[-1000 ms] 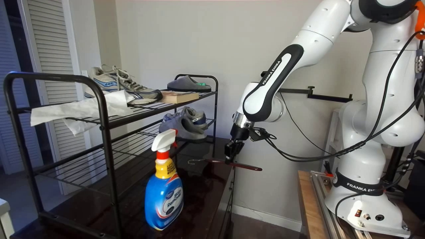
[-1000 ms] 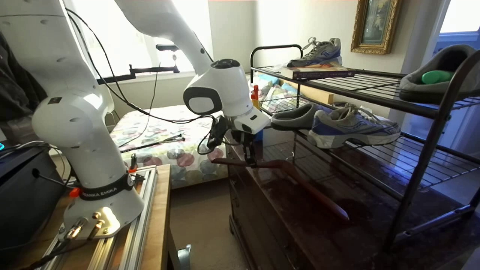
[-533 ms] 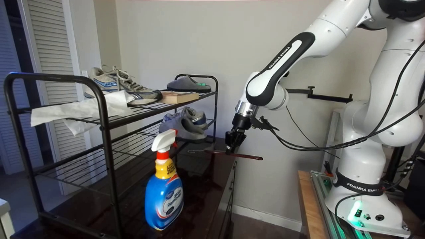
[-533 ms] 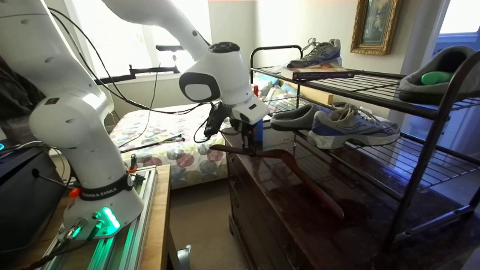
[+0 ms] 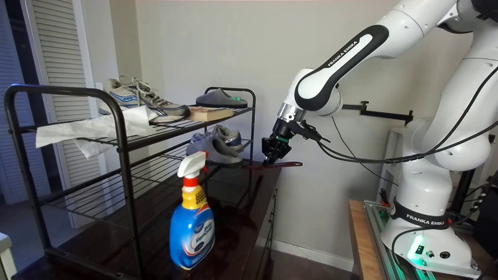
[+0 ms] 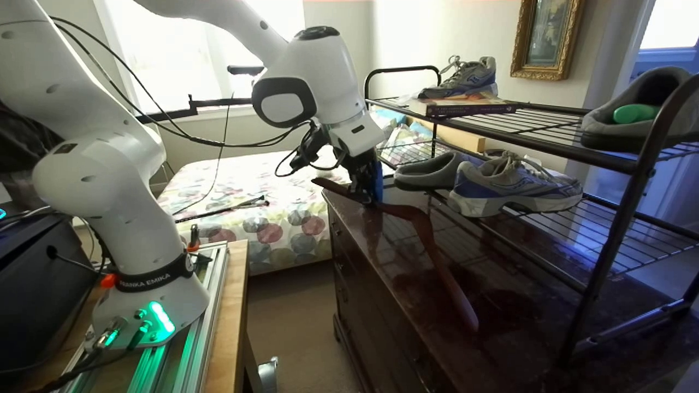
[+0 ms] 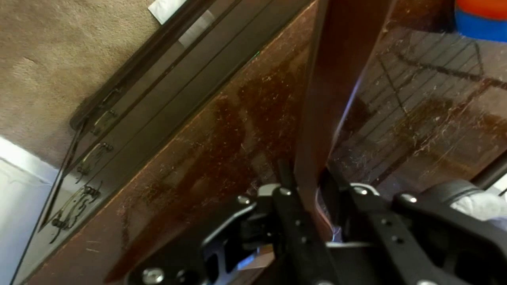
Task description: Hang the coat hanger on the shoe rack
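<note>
Evidently the hand (image 7: pixel 309 174) grips the hanger (image 7: pixel 340 79) above the tabletop (image 6: pixel 409 262), so the pick-up is done; hooking it on the rack (image 5: pixel 163 135) remains.

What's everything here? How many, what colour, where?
Coat hanger: 1, reddish-brown, over dresser
Shoe rack: 1, black, on dresser
Dresser: 1, dark brown, under shoe rack
Spray bottle: 1, blue, on dresser
Sneakers: 2, grey-blue, shoe rack
Slippers: 2, grey, shoe rack
Book: 1, purple-spined, atop shoe rack
Sheet: 1, white, atop shoe rack
Bed: 1, multicoloured, beyond dresser
Picture: 1, gold-framed, on wall
Robot arm: 1, white, on table
Gripper: 1, black, holding coat hanger
</note>
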{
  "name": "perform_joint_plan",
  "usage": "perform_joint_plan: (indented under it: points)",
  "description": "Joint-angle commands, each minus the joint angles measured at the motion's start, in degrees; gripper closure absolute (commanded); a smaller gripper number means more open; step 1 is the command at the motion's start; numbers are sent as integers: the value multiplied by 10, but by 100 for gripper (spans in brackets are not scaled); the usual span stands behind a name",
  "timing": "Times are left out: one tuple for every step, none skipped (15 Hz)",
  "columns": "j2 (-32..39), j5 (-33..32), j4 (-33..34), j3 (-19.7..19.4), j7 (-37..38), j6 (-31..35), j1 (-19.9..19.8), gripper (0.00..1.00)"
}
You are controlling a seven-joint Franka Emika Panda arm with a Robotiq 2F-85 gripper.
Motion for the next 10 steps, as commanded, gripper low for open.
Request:
perform_joint_plan:
  points:
    - [-64, -95, -6, 47, 133, -87, -71, 94]
    - [-81, -126, -7, 59, 166, -124, -91, 94]
    - [-100, -141, -7, 64, 180, -156, -98, 94]
    - [-121, -147, -8, 63, 182, -190, -99, 94]
    - [-138, -151, -7, 65, 186, -211, -101, 94]
    - [-160, -151, -7, 66, 188, -228, -102, 94]
    - [-182, -147, -6, 64, 184, -244, -100, 94]
    - [-208, -143, -7, 64, 181, -252, -98, 94]
    - [-235, -141, -10, 66, 181, -260, -99, 94]
    - [-260, -140, -9, 66, 181, -275, -100, 94]
